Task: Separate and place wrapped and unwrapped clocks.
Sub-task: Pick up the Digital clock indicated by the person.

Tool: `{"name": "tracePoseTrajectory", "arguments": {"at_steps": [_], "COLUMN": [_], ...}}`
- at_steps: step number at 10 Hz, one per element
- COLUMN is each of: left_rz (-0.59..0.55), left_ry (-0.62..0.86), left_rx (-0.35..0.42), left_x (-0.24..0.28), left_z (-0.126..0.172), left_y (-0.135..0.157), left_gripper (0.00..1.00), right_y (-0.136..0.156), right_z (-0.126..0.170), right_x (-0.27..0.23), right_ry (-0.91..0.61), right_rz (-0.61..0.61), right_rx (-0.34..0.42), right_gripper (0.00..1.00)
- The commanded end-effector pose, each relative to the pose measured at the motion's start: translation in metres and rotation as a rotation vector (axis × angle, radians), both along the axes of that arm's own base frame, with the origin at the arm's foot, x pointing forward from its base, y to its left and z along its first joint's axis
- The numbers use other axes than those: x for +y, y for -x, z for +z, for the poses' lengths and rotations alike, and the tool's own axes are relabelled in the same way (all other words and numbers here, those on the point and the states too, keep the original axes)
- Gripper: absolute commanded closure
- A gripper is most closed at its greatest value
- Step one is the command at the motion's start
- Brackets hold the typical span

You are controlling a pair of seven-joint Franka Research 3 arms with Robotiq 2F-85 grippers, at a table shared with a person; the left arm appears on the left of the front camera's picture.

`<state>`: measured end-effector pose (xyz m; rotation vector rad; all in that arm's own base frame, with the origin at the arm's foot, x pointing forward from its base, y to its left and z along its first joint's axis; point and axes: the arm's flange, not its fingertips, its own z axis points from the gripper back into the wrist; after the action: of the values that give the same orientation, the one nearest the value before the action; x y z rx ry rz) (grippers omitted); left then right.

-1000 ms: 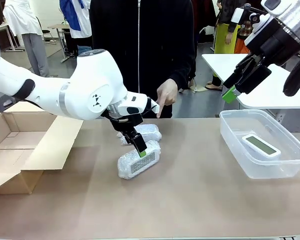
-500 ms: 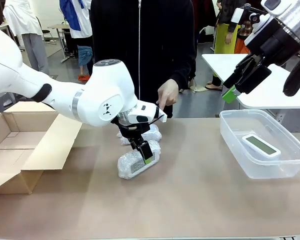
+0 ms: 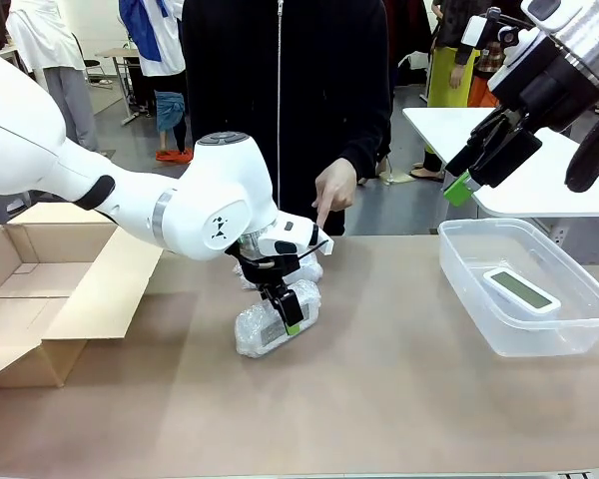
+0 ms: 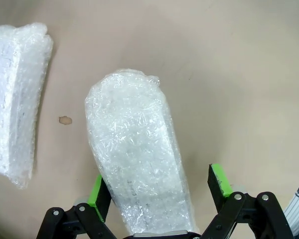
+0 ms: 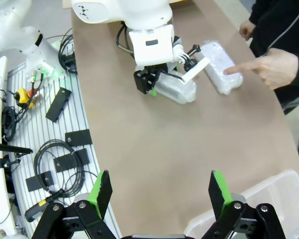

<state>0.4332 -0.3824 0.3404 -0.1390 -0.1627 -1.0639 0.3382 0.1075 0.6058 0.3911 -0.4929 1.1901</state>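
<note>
Left gripper (image 4: 159, 185) spread astride wrapped clock (image 4: 132, 149) on brown tabletop (image 3: 399, 399) (right gripper (image 5: 159, 191) parted, empty); person (image 3: 280, 120) beyond

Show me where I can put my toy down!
Bare table lies between the near bubble-wrapped bundle and the clear tub, and along the near edge. A smaller gap lies between that bundle and the cardboard box. It is crowded by the far bundle, with the left gripper and the person's hand.
</note>
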Motion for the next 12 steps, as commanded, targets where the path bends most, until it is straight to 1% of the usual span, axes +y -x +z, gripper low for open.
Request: {"name": "tracePoseTrajectory", "arguments": {"at_steps": [1,2,3,4,5,6,7,8,9,10,11,12], "left_rz": [0.015,0.02,0.023,0.024,0.031,0.025,0.022,0.023,0.039,0.062,0.044,0.061], "left_ry": [-0.028,-0.033,-0.036,-0.042,-0.043,-0.044,-0.049,-0.053,-0.056,-0.046,-0.031,-0.039], "left_rx": [-0.01,-0.01,-0.01,-0.007,-0.01,-0.009,-0.008,-0.001,0.002,-0.011,-0.036,-0.081], "left_x": [-0.003,-0.003,-0.002,-0.001,-0.002,-0.003,-0.003,-0.002,-0.002,0.003,0.01,0.017], "left_z": [0.001,0.002,0.002,0.002,0.002,0.002,0.002,0.003,0.007,0.021,0.046,0.077], "left_y": [-0.002,-0.003,-0.003,-0.003,-0.004,-0.003,-0.003,-0.004,-0.003,-0.002,0.001,0.007], "left_gripper": [0.2,0.2,0.4,0.24,0.6,0.44,0.8,0.64,1.0,0.84,0.84,0.84], "right_y": [-0.001,-0.001,-0.001,-0.001,-0.001,-0.001,-0.001,-0.001,-0.001,-0.001,-0.001,-0.001], "right_z": [0.0,0.0,0.0,0.0,0.0,0.0,0.0,0.0,0.0,0.0,0.0,0.0], "right_x": [0.0,0.0,0.0,0.0,0.0,0.0,0.0,0.0,0.0,0.0,0.0,0.0], "right_ry": [-0.021,-0.021,-0.021,-0.021,-0.021,-0.021,-0.021,-0.021,-0.021,-0.021,-0.021,-0.021], "right_rz": [0.015,0.015,0.015,0.015,0.015,0.015,0.015,0.015,0.015,0.015,0.015,0.015], "right_rx": [0.002,0.002,0.002,0.002,0.002,0.002,0.002,0.002,0.002,0.002,0.002,0.002], "right_gripper": [0.0,0.0,0.0,0.0,0.0,0.0,0.0,0.0,0.0,0.0,0.0,0.0]}}
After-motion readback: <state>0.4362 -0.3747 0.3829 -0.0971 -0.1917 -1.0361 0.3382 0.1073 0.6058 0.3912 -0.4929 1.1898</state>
